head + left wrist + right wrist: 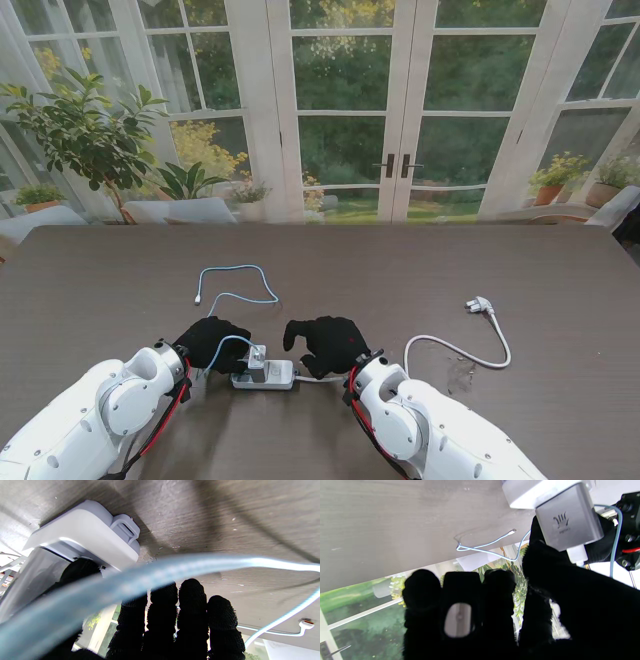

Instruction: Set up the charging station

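Observation:
A white power strip (272, 379) (85, 530) (525, 492) lies on the table close to me. A grey charger block (256, 358) (35, 580) (570, 525) stands plugged into it. A light blue cable (240, 270) (175, 567) (482, 546) runs from the charger in a loop farther away, and its free end (199, 299) (306, 623) lies on the table. My left hand (210, 342) (175, 620) sits left of the charger, four fingers straight, thumb against the block. My right hand (325, 343) (475, 610) hovers right of the charger, fingers curled, thumb near its side.
The strip's white power cord (470, 352) curves to the right and ends in a wall plug (480, 305) lying loose on the dark wooden table (100, 300). Glass doors and potted plants stand beyond the table's far edge.

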